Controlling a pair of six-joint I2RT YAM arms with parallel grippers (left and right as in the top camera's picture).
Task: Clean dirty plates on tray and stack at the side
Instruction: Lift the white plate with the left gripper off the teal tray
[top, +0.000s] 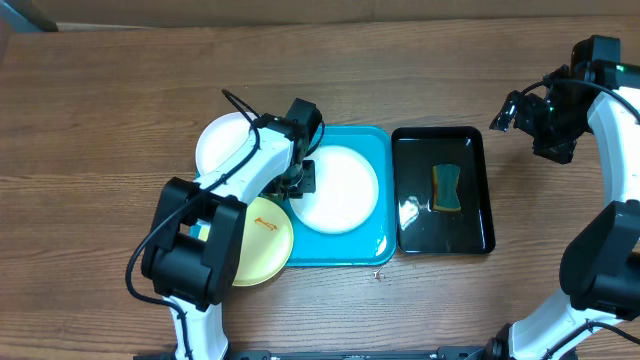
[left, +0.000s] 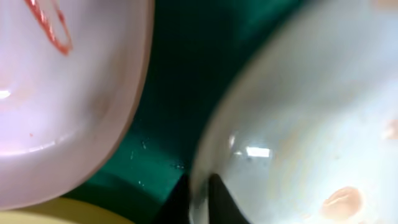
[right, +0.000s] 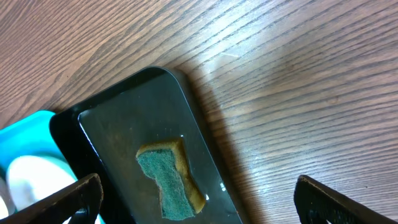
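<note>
Now | left gripper (left: 200, 198) clamped on white plate (top: 340, 190) rim, over tray (top: 376, 242) | right gripper (top: 512, 108) fingers apart | lift level, slowly, no dragging.

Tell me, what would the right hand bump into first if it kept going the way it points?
Probably the sponge, lying in the black tray straight ahead of the open right hand. Depth is unclear, so it might hit the tray instead.
</note>
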